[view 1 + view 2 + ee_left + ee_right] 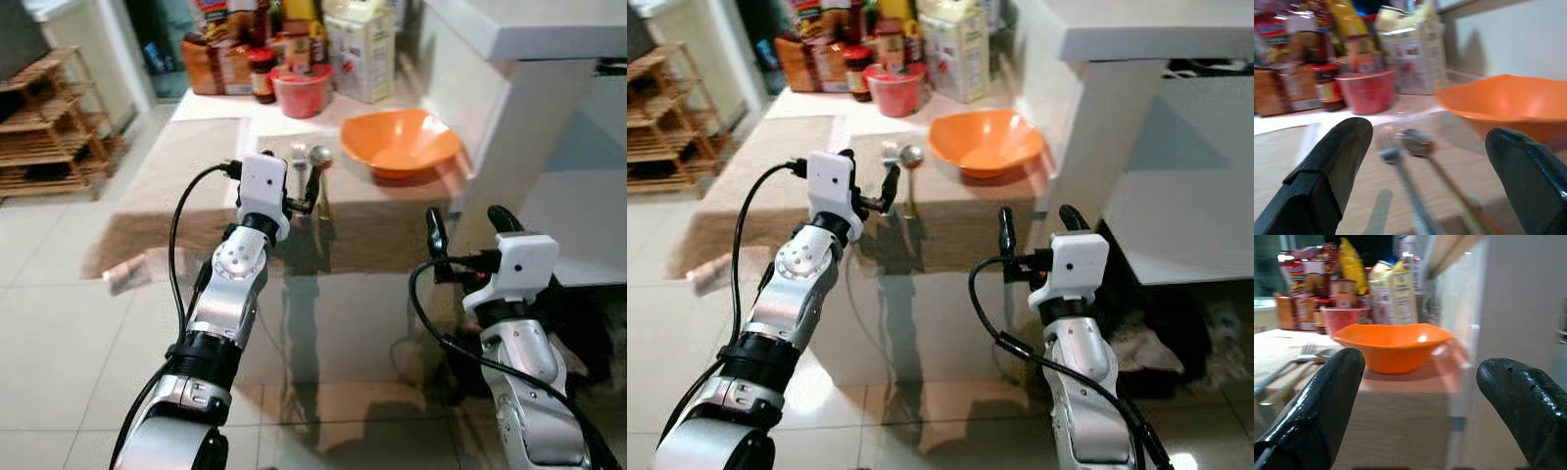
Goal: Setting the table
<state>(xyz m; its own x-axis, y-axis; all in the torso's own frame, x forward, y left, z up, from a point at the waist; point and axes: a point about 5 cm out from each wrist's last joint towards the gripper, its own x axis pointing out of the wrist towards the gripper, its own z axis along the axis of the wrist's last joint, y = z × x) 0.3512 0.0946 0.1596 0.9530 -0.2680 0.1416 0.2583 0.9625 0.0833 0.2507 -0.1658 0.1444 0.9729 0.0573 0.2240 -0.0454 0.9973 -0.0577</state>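
Two grippers sit closest to me in the left eye view: my left gripper (290, 181) hangs over the tabletop's near edge, and my right gripper (466, 227) is in front of that edge near the tabletop's corner, both with fingers spread and holding nothing. I count one orange bowl (400, 141), nothing visible inside, one fork (299, 155) and one spoon (319, 159) side by side beside it, and one red tub (301, 90) among packets at the far edge.

From my left wrist, I see the fork (1393, 159) and spoon (1415, 143) lying between the parted fingertips (1339, 156).

From my right wrist, I see the bowl (1393, 345) between wide-open fingertips (1327, 396).
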